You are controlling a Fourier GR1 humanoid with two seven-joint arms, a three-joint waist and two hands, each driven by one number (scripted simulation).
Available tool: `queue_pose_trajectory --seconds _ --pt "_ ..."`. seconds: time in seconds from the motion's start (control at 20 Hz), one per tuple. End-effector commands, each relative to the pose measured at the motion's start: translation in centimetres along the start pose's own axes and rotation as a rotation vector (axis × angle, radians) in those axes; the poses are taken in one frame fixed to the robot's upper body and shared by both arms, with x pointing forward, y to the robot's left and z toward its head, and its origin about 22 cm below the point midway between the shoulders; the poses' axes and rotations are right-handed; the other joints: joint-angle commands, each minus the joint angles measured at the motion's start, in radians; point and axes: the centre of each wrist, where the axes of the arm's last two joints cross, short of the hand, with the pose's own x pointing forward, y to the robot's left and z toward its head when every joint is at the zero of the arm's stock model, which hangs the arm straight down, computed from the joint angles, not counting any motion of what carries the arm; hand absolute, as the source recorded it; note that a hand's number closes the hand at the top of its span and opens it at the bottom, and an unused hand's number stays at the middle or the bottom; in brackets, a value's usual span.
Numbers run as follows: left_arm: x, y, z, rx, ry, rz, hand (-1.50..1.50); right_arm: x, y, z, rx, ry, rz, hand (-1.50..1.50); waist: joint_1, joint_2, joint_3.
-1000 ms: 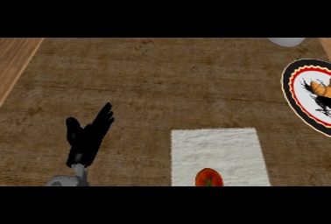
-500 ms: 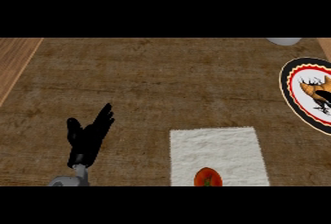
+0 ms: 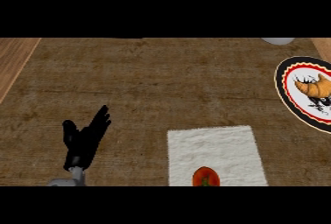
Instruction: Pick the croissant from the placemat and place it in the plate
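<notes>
A golden-brown croissant lies on the white centre of a round plate with a black rim and a red ring, at the right edge of the head view. The white placemat lies low in the middle, apart from the plate. On its near edge sits a small red-orange object, cut off by the view's lower edge. My left hand rests at the lower left with straight fingers pointing up, holding nothing, left of the placemat. My right hand does not show.
A brown wooden tabletop fills most of the view. Bare wood strips show at the far left and top right corner. Part of a pale round object peeks in at the top right, behind the plate.
</notes>
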Motion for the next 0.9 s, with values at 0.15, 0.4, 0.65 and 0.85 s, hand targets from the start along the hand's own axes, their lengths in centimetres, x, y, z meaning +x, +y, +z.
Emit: queue_pose_trajectory --seconds 0.15,0.4,0.65,0.85 --pt "0.5 0.9 0.1 0.020 0.009 0.001 0.00 -1.9 -5.6 2.5 0.182 0.003 -0.080 -1.50 -0.020 -0.010 -0.002" --pt "-0.2 1.2 1.7 0.023 -0.003 0.007 0.00 -3.5 -8.0 4.8 0.212 -0.002 -0.024 -1.50 -0.014 -0.012 -0.002" --pt "-0.6 0.0 0.8 0.008 0.008 -0.001 0.00 -4.1 -9.1 5.9 0.264 0.006 0.041 -1.50 -0.020 -0.013 -0.003" --pt "0.3 1.6 0.7 0.017 -0.010 0.017 0.00 -5.9 -10.2 8.5 0.286 0.006 0.075 -1.50 -0.024 -0.014 -0.002"
